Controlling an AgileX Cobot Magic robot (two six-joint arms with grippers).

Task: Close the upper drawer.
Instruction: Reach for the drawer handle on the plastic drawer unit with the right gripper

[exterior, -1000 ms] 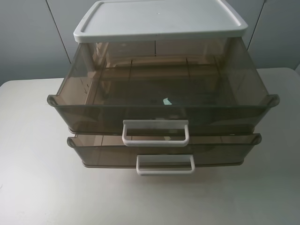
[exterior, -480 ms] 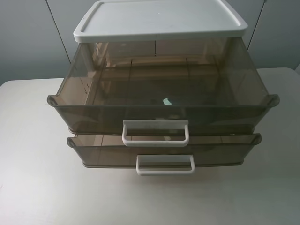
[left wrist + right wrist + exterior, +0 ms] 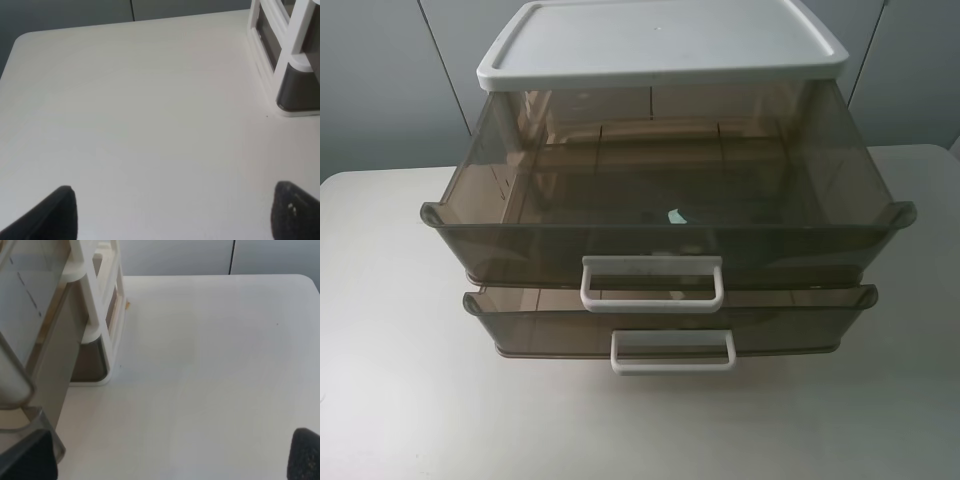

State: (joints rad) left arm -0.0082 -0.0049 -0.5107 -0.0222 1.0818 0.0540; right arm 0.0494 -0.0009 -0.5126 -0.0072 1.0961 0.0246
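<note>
Nothing of the closing is done yet, as far as I can judge. The upper drawer stands pulled far out from under the white lid, its front wall and white loop handle jutting toward 6 o'clock in the high view and overhanging the lower drawer, which is itself drawn out a little. Neither of my arms shows in that view, so I am nowhere near the handle or the front wall. My left end effector hangs over bare desk with its two dark fingertips spread wide and nothing between them; the cabinet sits only at the edge of its wrist view. My right end effector is likewise spread and empty, with the cabinet's side close by but not touched. All the work is left, I reckon: bring one arm round to the 6 o'clock face of the drawer, set it against the front wall or handle, and push straight toward 12 o'clock until the front sits flush under the lid. The lower drawer must be left alone.
</note>
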